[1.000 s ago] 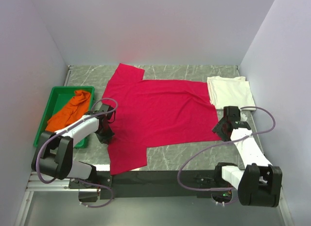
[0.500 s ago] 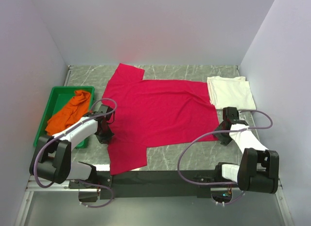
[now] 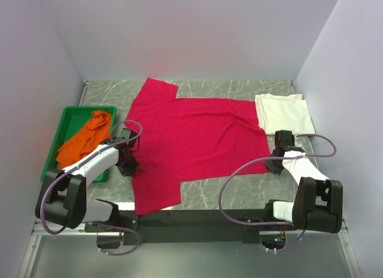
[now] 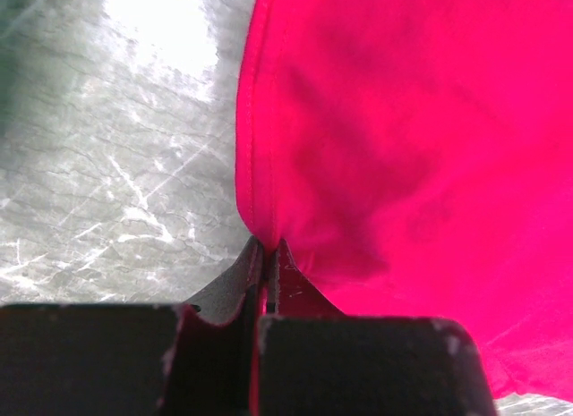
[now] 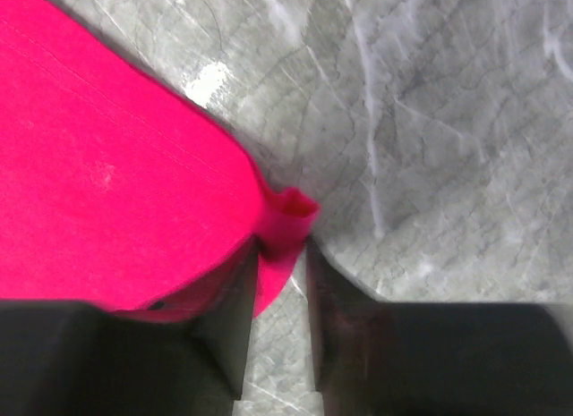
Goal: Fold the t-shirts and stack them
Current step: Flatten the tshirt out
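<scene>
The crimson t-shirt [image 3: 197, 134] lies spread flat on the marble table, one sleeve toward the back left and one hanging near the front edge. My left gripper [image 3: 127, 165] is shut on its left hem, seen up close in the left wrist view [image 4: 267, 246] with the cloth [image 4: 403, 148] pinched between the fingers. My right gripper [image 3: 273, 164] is at the shirt's right front corner. In the right wrist view [image 5: 282, 241] a small raised fold of crimson cloth [image 5: 107, 183] sits squeezed between the fingertips. The cream-white t-shirt [image 3: 284, 112] lies folded at the back right. The orange t-shirt [image 3: 87, 137] lies crumpled in the bin.
A green plastic bin [image 3: 75, 119] stands at the left, just beside my left arm. White walls enclose the table on three sides. Bare marble [image 5: 430, 121] shows to the right of the crimson shirt's corner.
My right gripper has moved in and down onto the crimson shirt's right front corner, and its arm has swung closer to the table. The left gripper has barely moved.
</scene>
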Controlling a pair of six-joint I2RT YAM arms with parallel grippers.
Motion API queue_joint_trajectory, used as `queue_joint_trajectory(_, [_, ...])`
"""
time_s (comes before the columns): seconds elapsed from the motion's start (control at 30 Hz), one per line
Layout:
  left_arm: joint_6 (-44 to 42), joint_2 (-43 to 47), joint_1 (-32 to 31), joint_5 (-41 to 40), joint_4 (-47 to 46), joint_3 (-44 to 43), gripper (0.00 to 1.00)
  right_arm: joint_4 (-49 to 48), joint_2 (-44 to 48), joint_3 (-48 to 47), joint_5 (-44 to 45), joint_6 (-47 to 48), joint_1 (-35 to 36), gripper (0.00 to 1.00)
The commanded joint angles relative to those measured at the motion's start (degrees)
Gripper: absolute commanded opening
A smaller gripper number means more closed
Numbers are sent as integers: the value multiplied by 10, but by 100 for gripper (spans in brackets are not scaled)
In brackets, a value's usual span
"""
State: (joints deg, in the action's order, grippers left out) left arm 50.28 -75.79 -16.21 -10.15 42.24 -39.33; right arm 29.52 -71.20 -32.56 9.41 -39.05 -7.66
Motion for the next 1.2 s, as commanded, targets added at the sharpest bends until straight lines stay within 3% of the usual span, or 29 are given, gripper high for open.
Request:
queue_joint_trajectory(0.0, [-1,20,14,1,-3,1,1,-17,-11,1,7,-9,-4,25])
queue_joint_trajectory(0.2, [2,55,49,22,8,-1,1,30,24,-16,14,-18,-5,0])
queue_joint_trajectory(0.77, [-26,166,125,40,126,-43,1,182,244,-10,-61,-56,-12,0])
queue_joint_trajectory(1.0, [-53,164,158,37,131,-63,1,177,243,-41,-59,-33,-31,0])
queue_joint_trajectory(1.17, [-70,122,161,48,113,-89,1,148,179,-76,-74,-11,-31,0])
